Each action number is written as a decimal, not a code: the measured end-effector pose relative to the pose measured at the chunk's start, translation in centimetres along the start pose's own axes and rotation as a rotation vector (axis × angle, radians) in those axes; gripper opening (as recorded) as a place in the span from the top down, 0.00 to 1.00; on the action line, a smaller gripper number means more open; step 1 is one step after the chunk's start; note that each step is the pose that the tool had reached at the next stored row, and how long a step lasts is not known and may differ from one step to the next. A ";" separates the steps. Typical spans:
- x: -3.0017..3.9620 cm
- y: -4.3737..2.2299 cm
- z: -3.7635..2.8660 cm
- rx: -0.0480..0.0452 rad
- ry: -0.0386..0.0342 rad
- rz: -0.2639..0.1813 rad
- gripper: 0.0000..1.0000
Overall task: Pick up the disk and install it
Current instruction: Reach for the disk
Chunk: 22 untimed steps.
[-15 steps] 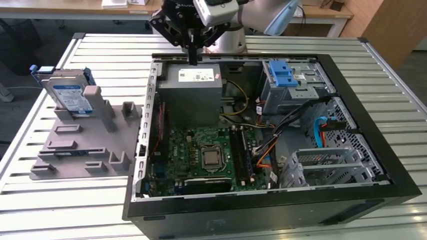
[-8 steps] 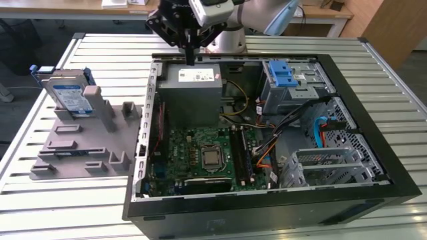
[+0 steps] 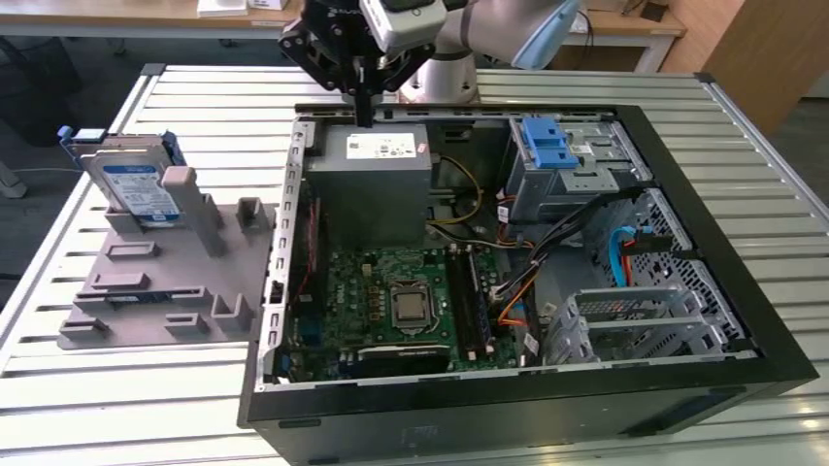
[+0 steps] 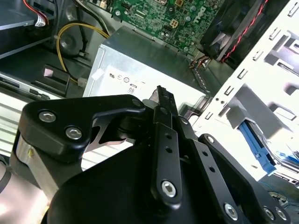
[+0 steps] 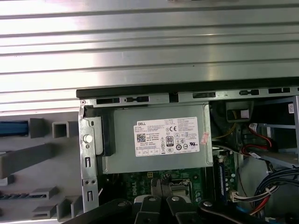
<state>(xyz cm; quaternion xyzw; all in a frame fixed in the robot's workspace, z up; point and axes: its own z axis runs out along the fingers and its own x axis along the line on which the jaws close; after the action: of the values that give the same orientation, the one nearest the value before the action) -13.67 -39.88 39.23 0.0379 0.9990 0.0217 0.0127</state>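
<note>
The disk (image 3: pixel 140 194), with its blue-and-white label and blue side rails, stands upright in a grey fixture (image 3: pixel 155 282) on the exterior view's left, outside the computer case (image 3: pixel 725 243). My gripper (image 3: pixel 367 120) hangs over the case's far edge, above the grey power supply box (image 3: pixel 376 184) and well to the right of the disk. Its black fingers are shut with nothing between them. In both wrist views the gripper (image 4: pixel 161 92) (image 5: pixel 161 185) points toward the power supply box (image 5: pixel 154 140).
The open case holds a green motherboard (image 3: pixel 402 301), cables and a metal drive cage (image 3: pixel 577 170) with a blue latch strip (image 3: pixel 550 146). Another metal cage (image 3: pixel 642 325) sits at the near right. Everything rests on a slatted metal table (image 3: pixel 130 388).
</note>
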 end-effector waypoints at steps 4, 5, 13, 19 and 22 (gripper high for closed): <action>0.28 -0.02 0.03 0.0000 0.0006 0.000 0.89; 0.33 -0.03 0.03 0.0000 0.0010 0.000 0.89; 0.67 -0.06 0.07 0.0003 0.0037 0.000 0.89; 0.86 -0.07 0.11 0.0004 0.0060 0.000 0.89; 0.96 -0.08 0.13 0.0005 0.0071 0.000 0.89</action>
<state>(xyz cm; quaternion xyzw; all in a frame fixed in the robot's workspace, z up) -14.63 -39.89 39.07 0.0379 0.9990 0.0215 0.0091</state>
